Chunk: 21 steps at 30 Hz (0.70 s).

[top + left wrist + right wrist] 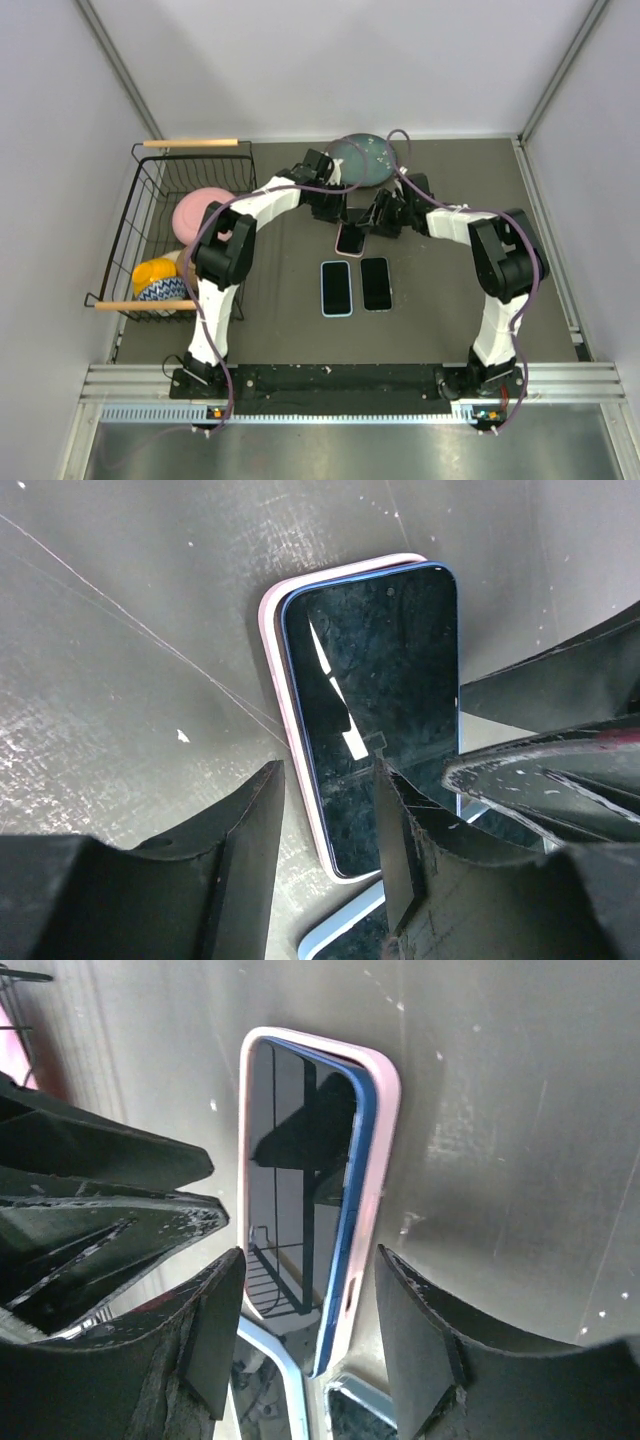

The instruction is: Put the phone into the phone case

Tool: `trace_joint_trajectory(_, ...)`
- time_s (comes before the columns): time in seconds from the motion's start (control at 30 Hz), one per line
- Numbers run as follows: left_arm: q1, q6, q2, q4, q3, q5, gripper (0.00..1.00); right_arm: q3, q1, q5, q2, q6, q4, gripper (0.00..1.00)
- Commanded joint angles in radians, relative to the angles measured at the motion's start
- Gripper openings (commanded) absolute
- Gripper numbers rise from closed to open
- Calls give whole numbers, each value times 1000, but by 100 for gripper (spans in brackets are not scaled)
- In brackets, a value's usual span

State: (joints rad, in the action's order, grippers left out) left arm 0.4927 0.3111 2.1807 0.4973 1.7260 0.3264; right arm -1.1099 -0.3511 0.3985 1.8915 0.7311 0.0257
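Mid-frame on the worktop (500, 1110), the stiff, slick phone (290, 1140) lies half-seated, one long edge proud of the pliable pink phone case (387, 1100). Left end effector (325, 855) and right end effector (318, 1335) gape open, empty; we'd press its edges.

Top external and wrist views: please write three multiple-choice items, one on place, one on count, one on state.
1. Where lies the pink case? A between left claw and right claw; B by the left base; C by the right base.
2. How many other phones lie nearer the bases? A one; B two; C four.
3. The blue phone is: A fully seated; B outside the case; C partly in, one edge raised.
Key: A, claws flank it; B, two side by side; C, blue edge above pink rim.
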Motion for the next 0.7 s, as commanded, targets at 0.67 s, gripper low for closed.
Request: trace_joint_trajectory(0.67,-23,88,102,41,52,101,10,25,-12,14,101,93,148,42)
